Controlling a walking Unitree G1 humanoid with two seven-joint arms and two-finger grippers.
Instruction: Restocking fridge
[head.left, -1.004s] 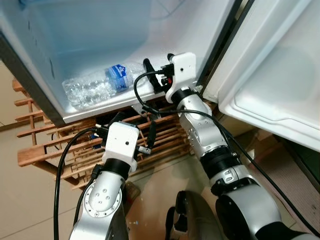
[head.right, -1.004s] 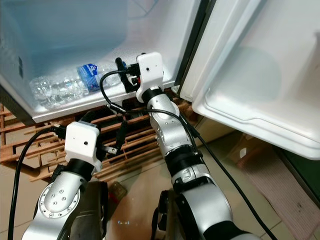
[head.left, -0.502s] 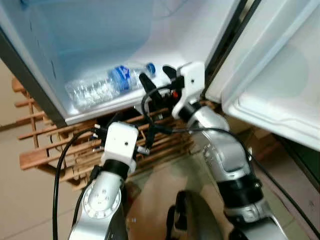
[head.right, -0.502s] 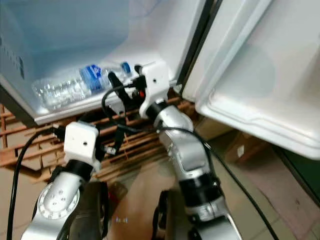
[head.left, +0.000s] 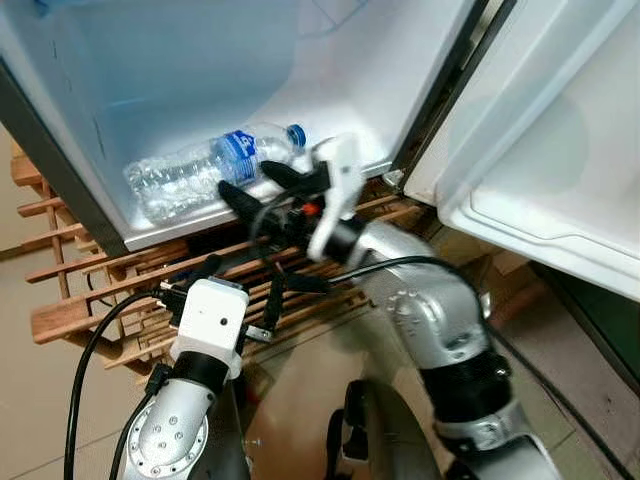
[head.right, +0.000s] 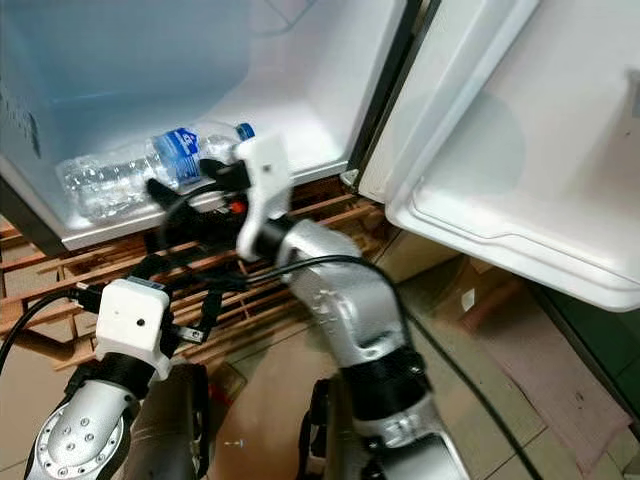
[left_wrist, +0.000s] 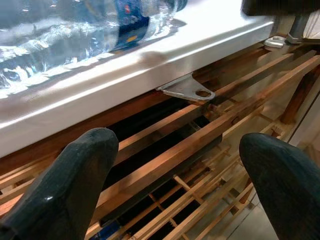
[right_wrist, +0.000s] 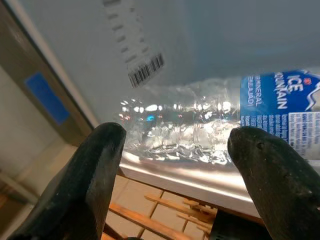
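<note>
A clear plastic water bottle (head.left: 205, 168) with a blue label and a blue cap lies on its side on the white floor of the open fridge (head.left: 330, 110), close along the front edge, its cap end toward the hinge side and its crumpled base toward the far front corner. My right claw (head.left: 252, 184) hovers just in front of that front edge, level with the bottle's middle, and its two black fingers (right_wrist: 97, 185) stand wide apart with nothing between them; through the right wrist view I look past them at the bottle's ribbed body and the words on its label, with the lip of the fridge floor just below it. My left claw (left_wrist: 175, 185) sits lower, under the fridge, in front of the wooden slat rack (head.left: 90, 300) that the fridge stands on; its fingers (left_wrist: 65, 185) are spread wide too and grip nothing, and between them I see the brown slats, a small metal bracket (left_wrist: 187, 91) under the white front lip, and the bottle lying above that lip. The fridge door (head.left: 560, 160) stands open on my right, its white inner shelf moulding facing me. The floor (head.left: 50, 400) below is tan tile.
</note>
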